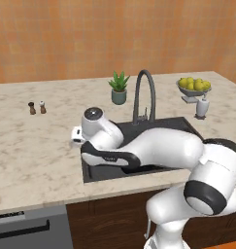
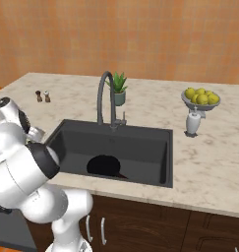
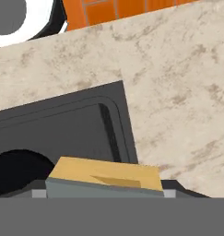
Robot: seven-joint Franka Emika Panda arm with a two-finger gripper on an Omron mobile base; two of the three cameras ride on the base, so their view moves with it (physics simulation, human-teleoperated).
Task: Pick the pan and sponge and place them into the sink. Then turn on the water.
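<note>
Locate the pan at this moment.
The pan lies inside the sink, on the basin floor at its front left in the right base view, away from the faucet.

The light is bright and even all over; I see no glare on my tabletop point(image 1: 37, 146); the sink point(image 2: 140, 142) looks dark inside, with a soft shadow along its walls; the plant point(image 1: 119, 87) drops a faint shadow; far things look a bit fuzzy; edges stay straight.

Both base views look forward and down over sink point(image 1: 185, 124) and faucet point(image 2: 105, 98), from opposite sides; hand view sits close above the sink corner point(image 3: 118, 99).
</note>
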